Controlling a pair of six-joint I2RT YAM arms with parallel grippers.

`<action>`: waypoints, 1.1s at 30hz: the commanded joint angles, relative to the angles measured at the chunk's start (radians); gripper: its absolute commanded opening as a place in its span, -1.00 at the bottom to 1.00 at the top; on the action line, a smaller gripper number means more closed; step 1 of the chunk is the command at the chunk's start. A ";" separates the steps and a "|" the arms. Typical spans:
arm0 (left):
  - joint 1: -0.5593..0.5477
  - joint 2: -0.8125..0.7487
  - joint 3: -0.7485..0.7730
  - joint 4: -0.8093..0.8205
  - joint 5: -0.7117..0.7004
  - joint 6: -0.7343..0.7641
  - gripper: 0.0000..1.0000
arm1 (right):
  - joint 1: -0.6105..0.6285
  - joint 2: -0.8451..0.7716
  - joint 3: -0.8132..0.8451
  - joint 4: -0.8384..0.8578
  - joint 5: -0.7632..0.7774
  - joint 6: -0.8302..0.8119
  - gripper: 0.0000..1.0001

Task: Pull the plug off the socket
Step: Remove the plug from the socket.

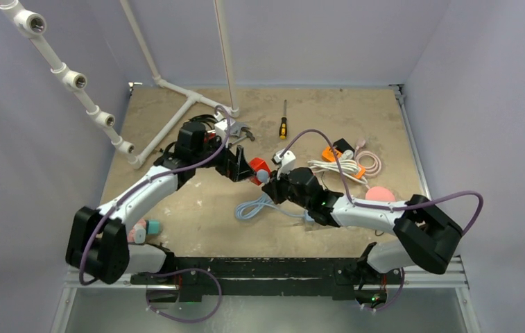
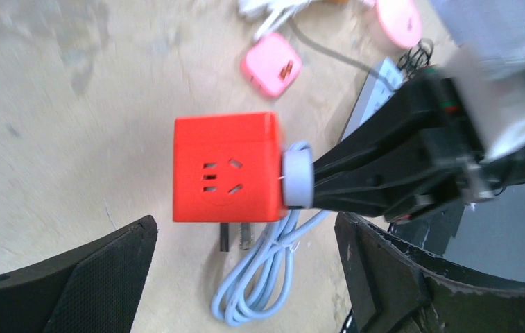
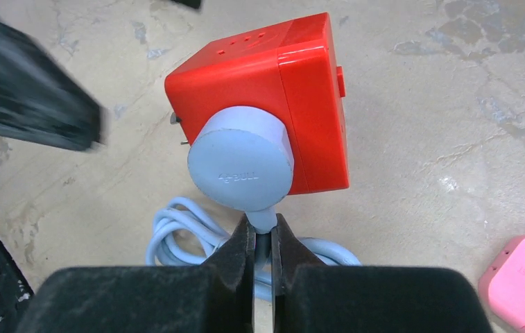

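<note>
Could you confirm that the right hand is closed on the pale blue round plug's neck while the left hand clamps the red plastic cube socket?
Not quite: the left hand is open, its fingers clear of the red plastic cube socket, as the left wrist view shows. The right hand is closed on the neck of the pale blue round plug.

Grey plug (image 2: pixel 298 179) sits in red socket cube (image 2: pixel 226 166), cable (image 2: pixel 259 277) beneath

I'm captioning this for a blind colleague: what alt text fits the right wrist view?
The right gripper pinches the neck of a grey-blue plug that sits in a red cube socket. Its coiled cable lies on the tan table behind, and a pink adapter shows at lower right.
</note>
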 commanded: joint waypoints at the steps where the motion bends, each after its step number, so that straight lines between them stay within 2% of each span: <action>1: -0.005 -0.114 -0.041 0.138 -0.012 -0.017 0.98 | -0.003 -0.064 0.078 0.104 0.007 0.025 -1.00; 3: -0.011 -0.132 -0.047 0.171 -0.011 -0.013 0.98 | -0.003 -0.093 0.093 0.114 -0.022 0.038 -1.00; 7: -0.015 -0.128 -0.020 0.094 -0.063 0.007 0.98 | -0.003 -0.146 0.110 0.132 -0.045 0.056 -1.00; 13: -0.019 -0.163 -0.033 0.112 -0.064 0.001 0.98 | -0.004 -0.184 0.106 0.169 -0.035 0.060 -1.00; 22: -0.031 -0.106 -0.037 0.171 0.044 -0.036 0.98 | -0.003 -0.240 0.046 0.286 -0.071 -0.008 -1.00; 33: -0.044 -0.101 -0.035 0.181 0.078 -0.034 0.94 | -0.003 -0.224 0.035 0.290 -0.144 -0.053 -1.00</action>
